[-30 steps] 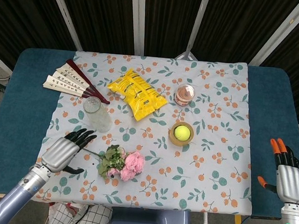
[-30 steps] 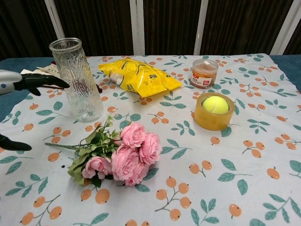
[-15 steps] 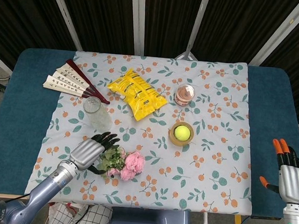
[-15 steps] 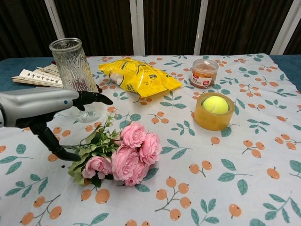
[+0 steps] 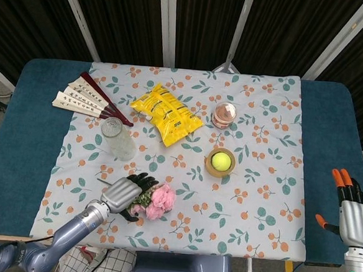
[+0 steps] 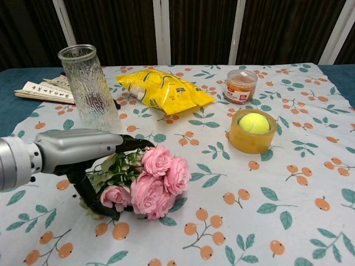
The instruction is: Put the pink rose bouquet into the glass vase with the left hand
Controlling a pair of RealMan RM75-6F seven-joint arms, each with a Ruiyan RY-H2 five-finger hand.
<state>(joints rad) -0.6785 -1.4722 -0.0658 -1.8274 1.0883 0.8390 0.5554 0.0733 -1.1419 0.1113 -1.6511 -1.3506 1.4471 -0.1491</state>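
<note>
While the left hand (image 6: 83, 152) sits over the leafy stem end of the pink rose bouquet (image 6: 148, 180), fingers (image 6: 136, 143) arch across the top of the greenery and the thumb reaches down on the near side; they bracket the stems, but whether they have pinched shut I cannot tell. Bouquet lies on its side on the table (image 5: 259, 179), blooms pointing toward the robot's right, near the front edge. Head view agrees: hand (image 5: 124, 194) overlapping foliage, pink heads (image 5: 160, 198) poking out beside it.

Glass vase (image 6: 90, 88) stands upright just behind the hand, mouth open, nothing in it. Beyond it lie folded fans (image 5: 87, 97), with a yellow snack bag (image 6: 163, 88) off to the side. Right hand (image 5: 353, 216) idle at the right table edge, fingers apart, holding nothing.

Risks, as I judge them:
- Grip lands on leaves, not stems; the bunch may slip or droop on the lift
- Vase close to the forearm; a swing upward could clip and topple it
- Narrow mouth against bushy foliage; stems may catch on the rim if not brought down near vertical
- Stem end partly hidden by the hand, so its alignment is hard to read
</note>
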